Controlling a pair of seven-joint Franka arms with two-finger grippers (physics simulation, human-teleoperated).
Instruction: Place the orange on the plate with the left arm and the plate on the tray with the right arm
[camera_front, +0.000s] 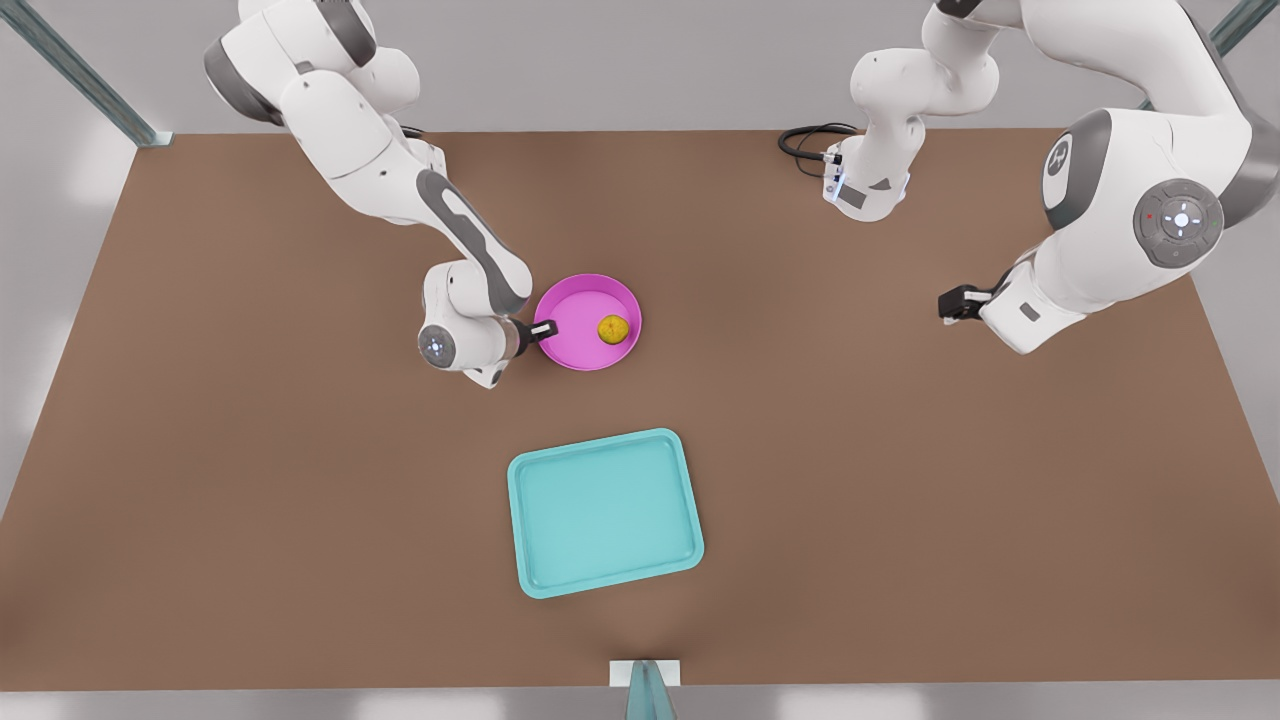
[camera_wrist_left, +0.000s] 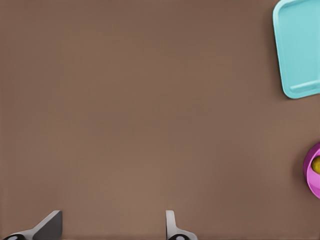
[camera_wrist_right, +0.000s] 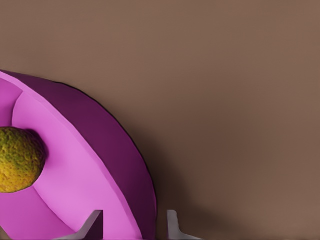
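Both grippers I see spread: right gripper (camera_front: 545, 327) straddling the glossy pink plate's (camera_front: 578, 312) rim, dimpled orange (camera_front: 613, 328) inside; left gripper (camera_front: 950, 303) idle.

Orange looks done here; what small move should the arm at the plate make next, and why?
Probably close the right gripper on the plate rim: its fingers straddle the rim, open, and the orange already sits in the plate. The tray waits nearby. The left gripper idles, open.

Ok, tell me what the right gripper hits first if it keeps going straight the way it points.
The plate: its rim already sits between the right gripper's open fingers. Pushed on, the fingers would probably meet the brown table just beyond the rim, though depth is unclear.
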